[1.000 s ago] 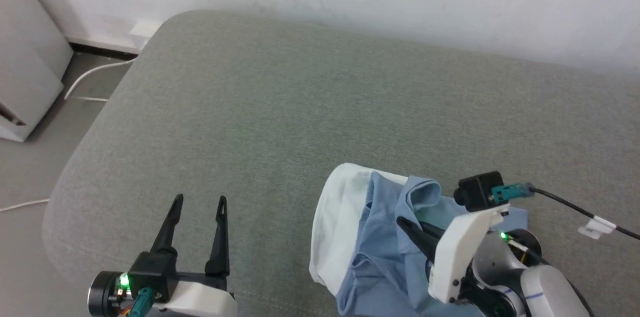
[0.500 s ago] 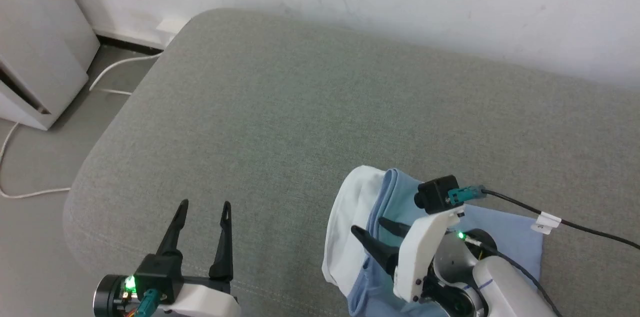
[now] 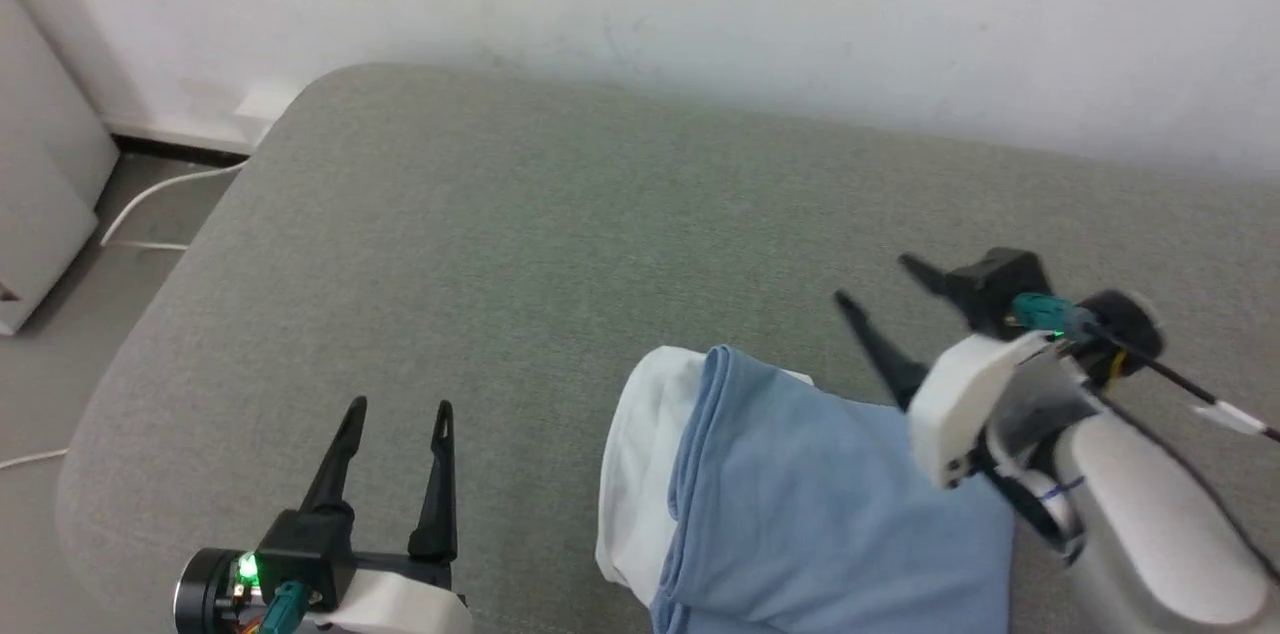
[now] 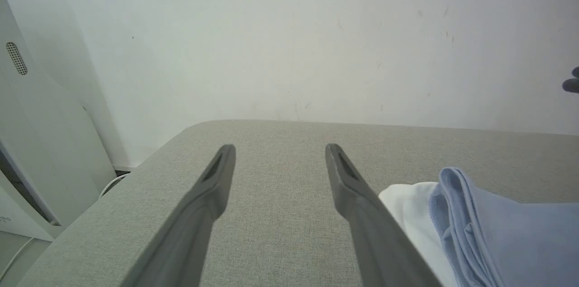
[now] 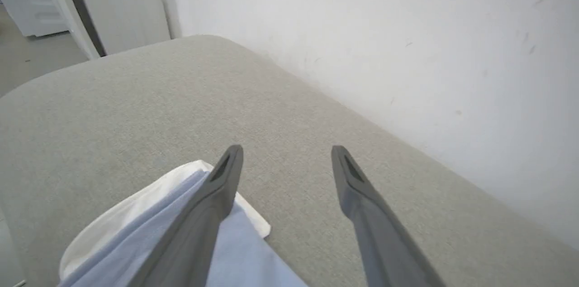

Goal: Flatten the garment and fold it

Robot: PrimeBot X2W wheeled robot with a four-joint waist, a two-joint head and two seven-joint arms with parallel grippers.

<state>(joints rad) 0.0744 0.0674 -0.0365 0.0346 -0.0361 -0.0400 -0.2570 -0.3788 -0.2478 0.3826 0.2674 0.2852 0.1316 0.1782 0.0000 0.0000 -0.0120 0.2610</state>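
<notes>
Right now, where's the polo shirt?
Head view, lower right: the polo shirt lies on the grey cushion, with the open right hand just beyond it.

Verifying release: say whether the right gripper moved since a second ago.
Yes. The right gripper moved off the light blue polo shirt, toward the white wall.

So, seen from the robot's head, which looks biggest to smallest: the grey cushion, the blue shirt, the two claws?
1. grey cushion, by far.
2. blue shirt.
3. left gripper and right gripper: they look about alike, the right one blurred, so no ranking between them.
</notes>
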